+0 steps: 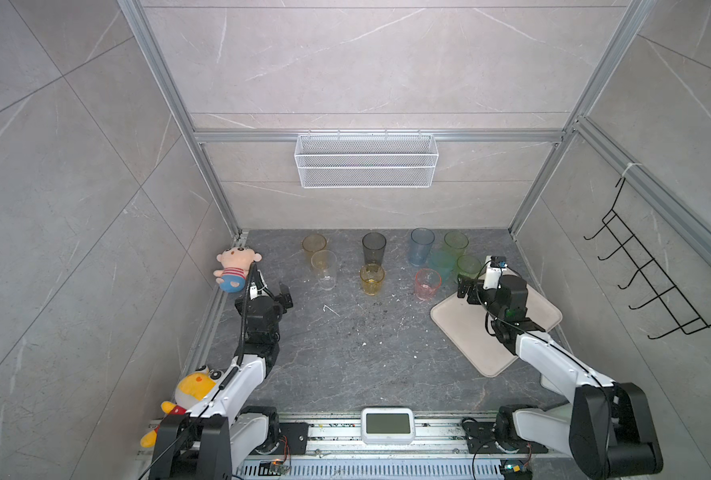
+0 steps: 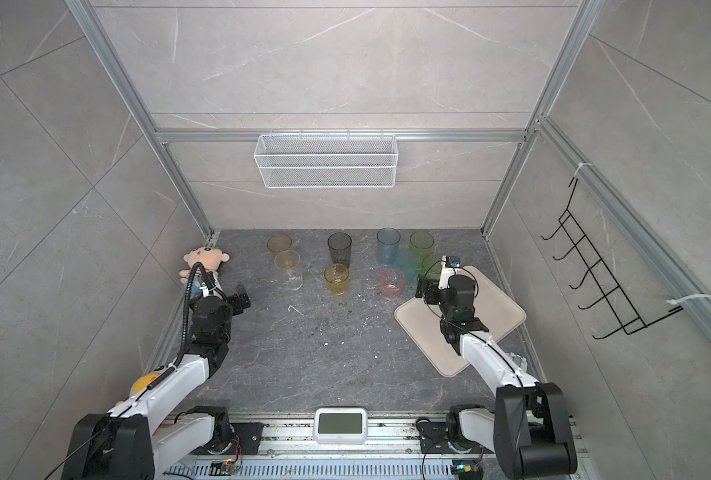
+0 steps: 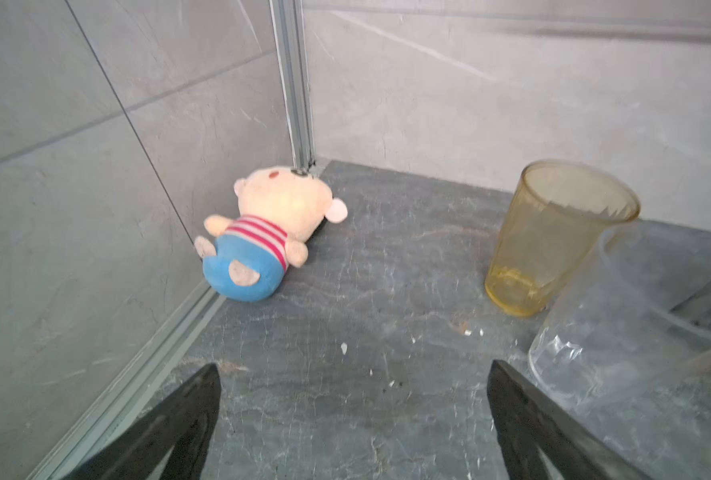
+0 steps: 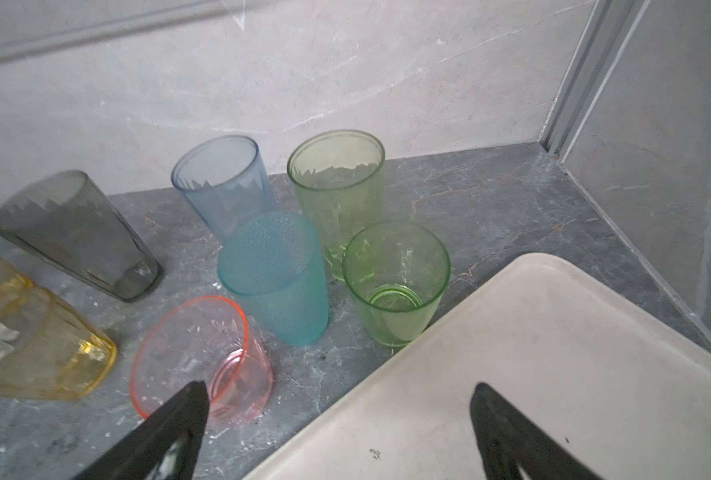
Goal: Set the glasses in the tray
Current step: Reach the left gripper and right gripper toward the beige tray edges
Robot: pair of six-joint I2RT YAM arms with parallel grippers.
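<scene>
Front rail: screen unit [image 1: 387,424] at centre. Yellow plush [image 1: 195,386] at front-left, partly under the left arm. Tray [image 1: 461,328] lies flat on the worktop [image 1: 345,353], right side, set at an angle, nothing in it.

Right tool [image 4: 339,388] hovers over the tray's far-left corner, jaws spread wide, nothing btwn them. In its wrist view one finger is over the tray, the other over the worktop nr the pink glass [image 1: 427,284].

Left tool [image 3: 353,399] is over bare worktop on the left, jaws also spread, empty. The clear glass [image 1: 324,269] is just beside one finger in its wrist view.

All nine glasses stand upright on the worktop, none in the tray. Nearer row, left to right:
- clear
- yellow glass [image 1: 372,279]
- pink
- short green glass [image 4: 395,286], just beside the tray's far corner

Teal glass [image 4: 279,282] stands behind pink.

Far row by the back wall:
- amber glass [image 1: 314,245]
- grey glass [image 1: 374,248]
- blue glass [image 1: 421,247]
- tall green glass [image 1: 456,243]

Doll [image 1: 233,270] lies against the left wall, far-left. Mesh basket [image 1: 366,162] hangs on the back wall, hook rack [image 1: 644,274] on the right wall.
</scene>
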